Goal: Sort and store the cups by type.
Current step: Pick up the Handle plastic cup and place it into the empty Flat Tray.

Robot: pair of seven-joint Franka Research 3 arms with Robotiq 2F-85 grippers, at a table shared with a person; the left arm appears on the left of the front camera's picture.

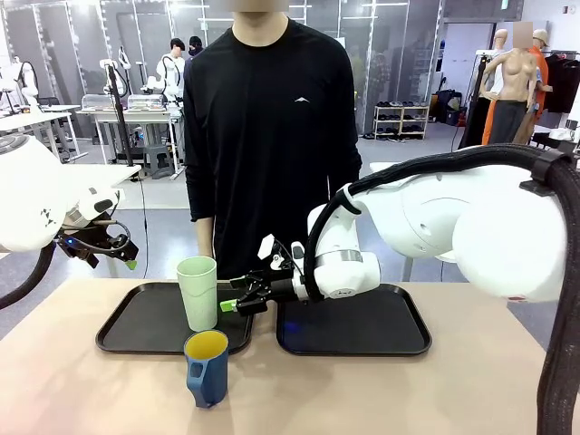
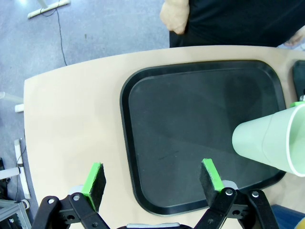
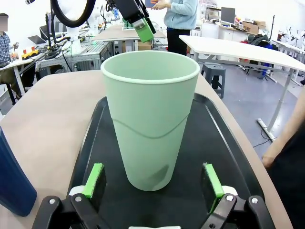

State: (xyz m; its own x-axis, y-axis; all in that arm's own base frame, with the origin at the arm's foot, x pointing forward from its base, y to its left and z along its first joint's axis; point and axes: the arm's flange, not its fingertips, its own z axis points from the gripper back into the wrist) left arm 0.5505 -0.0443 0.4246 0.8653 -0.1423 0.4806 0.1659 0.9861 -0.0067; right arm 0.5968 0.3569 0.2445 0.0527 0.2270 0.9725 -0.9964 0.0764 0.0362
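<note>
- Front view: the tall pale mint-green handleless plastic tumbler (image 1: 197, 292) stands upright on the right part of the left black tray (image 1: 127, 331). The shorter dark blue mug with yellow inside (image 1: 207, 367) sits on the desk (image 1: 381, 390), just in front of that tray. The right gripper (image 1: 234, 304) lies level beside the tumbler. The left gripper (image 1: 127, 258) hangs above the desk's left end, well apart from both cups.
- Left wrist view: the left gripper's jaws stand wide apart and empty, straddling the tray's edge, with the tumbler off to one side.
- Right wrist view: the right gripper is spread fully. The tumbler stands just beyond the tips of its green pads (image 3: 94, 179). The tumbler looks light, stiff and smooth, and likely to tip, so it is best gripped squarely across the lower wall.
</note>
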